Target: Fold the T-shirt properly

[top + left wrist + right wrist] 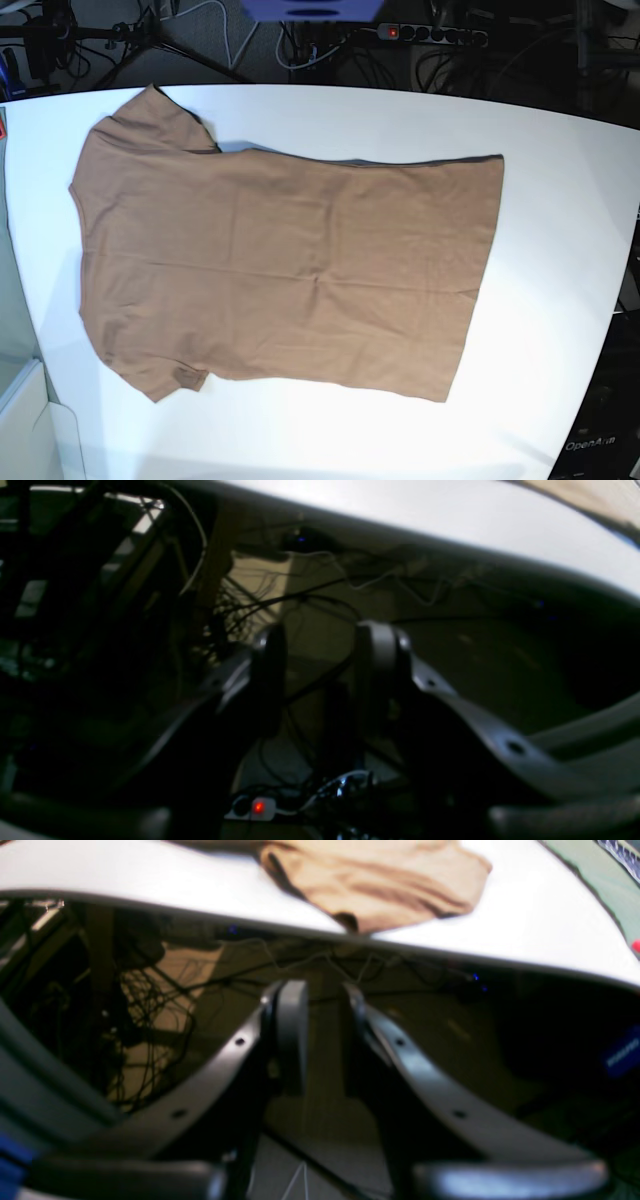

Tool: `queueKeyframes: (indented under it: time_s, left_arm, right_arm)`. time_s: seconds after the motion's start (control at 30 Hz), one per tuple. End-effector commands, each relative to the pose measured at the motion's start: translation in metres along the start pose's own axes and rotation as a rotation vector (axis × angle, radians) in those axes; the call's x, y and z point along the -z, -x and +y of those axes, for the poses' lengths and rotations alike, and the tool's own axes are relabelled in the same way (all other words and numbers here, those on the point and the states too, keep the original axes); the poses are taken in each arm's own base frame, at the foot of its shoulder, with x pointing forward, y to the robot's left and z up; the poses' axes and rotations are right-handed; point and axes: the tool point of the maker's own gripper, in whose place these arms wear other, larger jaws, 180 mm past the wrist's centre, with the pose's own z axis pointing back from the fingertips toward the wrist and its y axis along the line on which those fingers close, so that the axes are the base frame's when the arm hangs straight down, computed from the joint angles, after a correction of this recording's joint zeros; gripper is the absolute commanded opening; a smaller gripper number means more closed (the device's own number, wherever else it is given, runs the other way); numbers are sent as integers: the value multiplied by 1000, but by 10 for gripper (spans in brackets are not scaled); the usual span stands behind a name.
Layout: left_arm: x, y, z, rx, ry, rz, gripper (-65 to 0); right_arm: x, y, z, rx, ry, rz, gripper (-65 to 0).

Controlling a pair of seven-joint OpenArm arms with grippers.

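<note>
The tan-brown T-shirt (290,270) lies spread flat on the white table (560,300), neck end to the left and hem to the right, one sleeve at the back left and one at the front left. Neither arm shows in the base view. In the right wrist view my right gripper (325,995) is held above table height with a narrow gap between its fingers and nothing in it; a sleeve of the T-shirt (380,880) lies on the tabletop. My left gripper (320,645) also sits above table height, its fingers apart and empty.
Tangled cables (150,1005) and a power strip with a red light (252,807) lie on the floor under the table. The same power strip (430,35) and some stand legs (150,50) show behind the table. A white box (25,420) stands at the front left.
</note>
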Motion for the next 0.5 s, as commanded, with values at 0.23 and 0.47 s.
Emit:
queueKeyframes:
  time_s: [0.23, 0.47]
  left_arm:
    - [16, -37, -22, -16, 61, -23, -431]
    - [29, -51, -31, -15, 86, -32, -431]
  right_arm:
    - [10, -22, -5, -16, -6, -27, -519]
    - [36, -54, -7, -32, -16, -53, -519]
